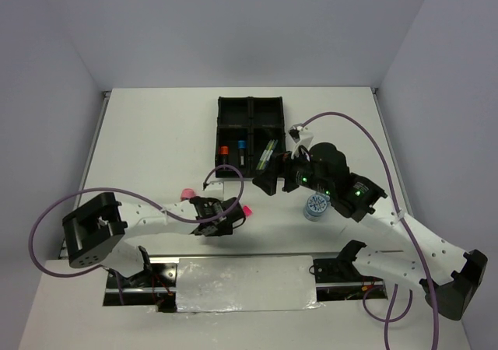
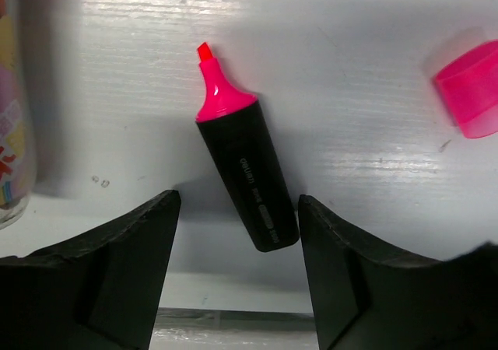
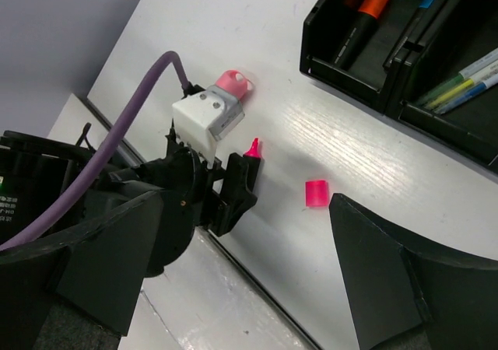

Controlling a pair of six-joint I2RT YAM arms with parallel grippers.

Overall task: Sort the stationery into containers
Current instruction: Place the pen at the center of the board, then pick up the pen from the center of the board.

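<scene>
Take the black tray (image 1: 219, 124) as your mark. Well to its left, and nearer to you than it, stands the pink tube (image 1: 187, 192).

Next comes your left gripper (image 2: 237, 201), on the near side of the tray below its left half. It is released, with its fingers spread on either side of the pink highlighter (image 2: 245, 175). The highlighter lies uncapped on the table (image 1: 156, 132), with a gap showing only on its left side. Its pink cap (image 2: 469, 88) lies loose just beside it, short of the tray.

The tray's near-left compartment holds an orange-capped highlighter (image 3: 366, 15). A blue-capped one (image 1: 243, 145) lies just right of it, by the middle divider. The near-right compartment holds thin pens (image 3: 459, 82).

Your right gripper (image 1: 278, 180) hangs just off the tray's near-right corner, jaws wide apart with nothing between them. A blue-white roll (image 1: 314, 207) stands right of that corner, closer to you than the tray.
</scene>
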